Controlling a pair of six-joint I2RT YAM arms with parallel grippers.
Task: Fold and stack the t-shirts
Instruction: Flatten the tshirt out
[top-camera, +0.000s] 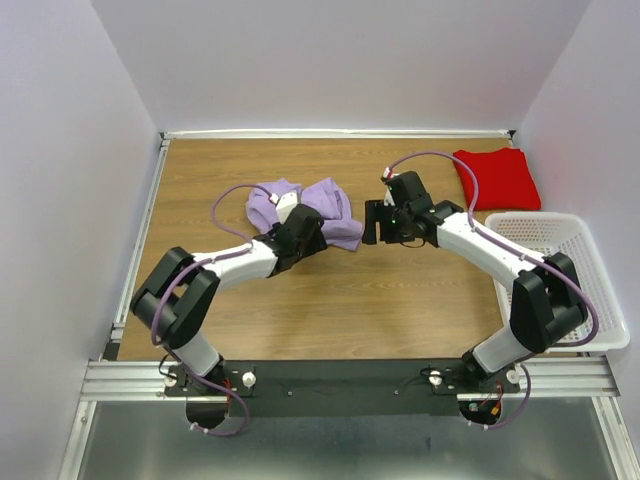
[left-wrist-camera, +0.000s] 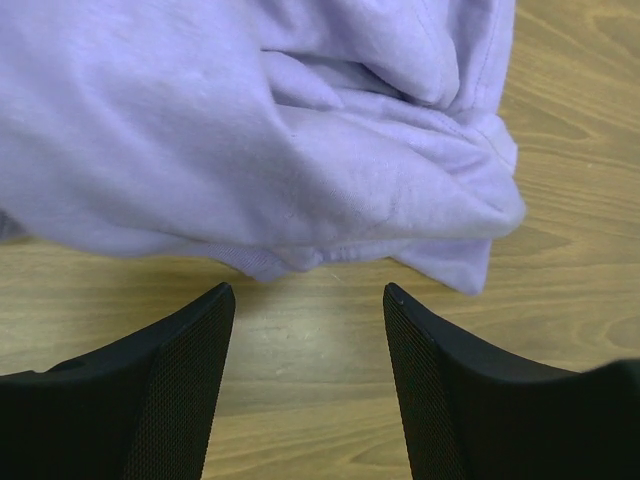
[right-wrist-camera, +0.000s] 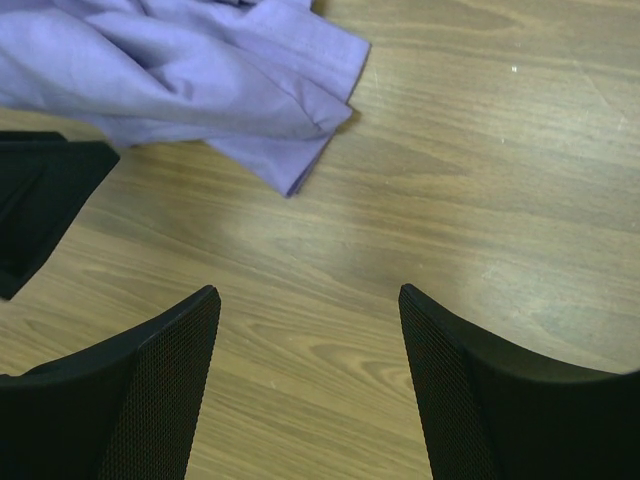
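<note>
Mid-table, lavender t-shirt (top-camera: 330, 200) bunched, left jaws apart at its near edge; right jaws apart over bare table (right-wrist-camera: 480, 200); red t-shirt (top-camera: 497, 178) far right. Risk: pinching stacked layers, dragging the whole wad.

Wooden table (top-camera: 330, 300), crumpled lavender t-shirt (top-camera: 335, 205), folded red t-shirt (top-camera: 497, 178), white basket (top-camera: 545, 217)

The top camera looks down from high behind. Both wrist cameras look from close. All share the purple shirt (top-camera: 335, 205) near 11 o'clock.
</note>
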